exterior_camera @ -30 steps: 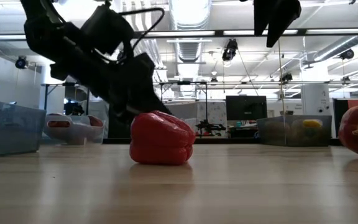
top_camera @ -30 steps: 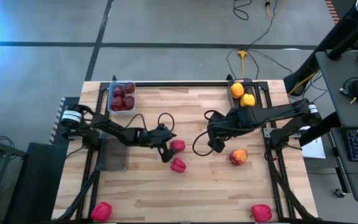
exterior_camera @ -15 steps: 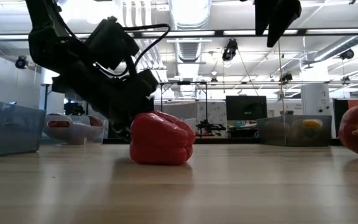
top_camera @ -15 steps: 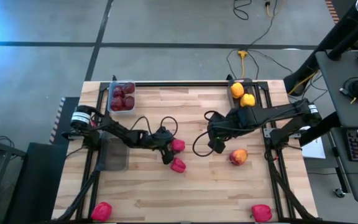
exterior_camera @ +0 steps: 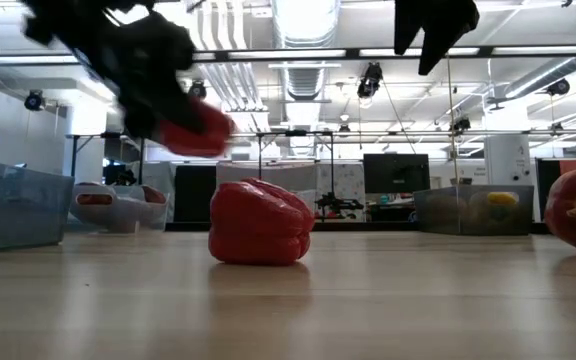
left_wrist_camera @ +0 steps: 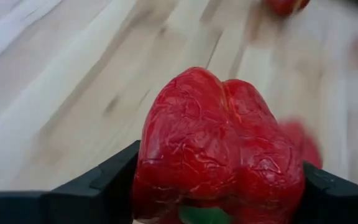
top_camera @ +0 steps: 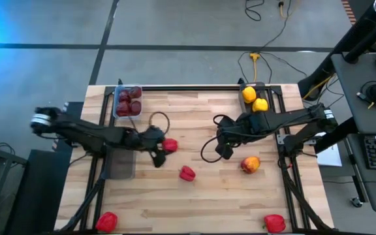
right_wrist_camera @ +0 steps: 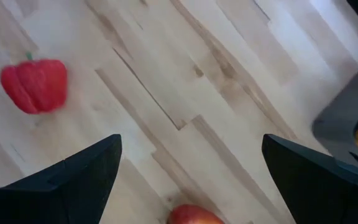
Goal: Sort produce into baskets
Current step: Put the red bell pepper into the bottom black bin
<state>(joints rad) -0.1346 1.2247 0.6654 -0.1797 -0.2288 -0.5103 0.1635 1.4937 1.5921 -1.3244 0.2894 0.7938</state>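
My left gripper is shut on a red pepper above the middle of the table; the pepper fills the left wrist view. A second red pepper lies on the table just nearer. My right gripper hangs open and empty above the table, right of centre, beside an orange-red fruit. Maroon round ones lie in a clear basket at the far left. Yellow ones sit at the far right. My left gripper pinches the red pepper by two opposite sides between its two fingers. The fingers come from the table's left. The pepper's green stem end faces back toward the wrist. The pepper hangs clear of the table.
A grey bin stands under my left arm at the table's left. Two more red peppers lie at the near left corner and the near right corner. Bare wood lies between them along the near edge.
My left gripper has risen and gone toward the table's left edge with one red pepper, which is now lifted clear of the table. The other pepper beside it has stayed where it was.
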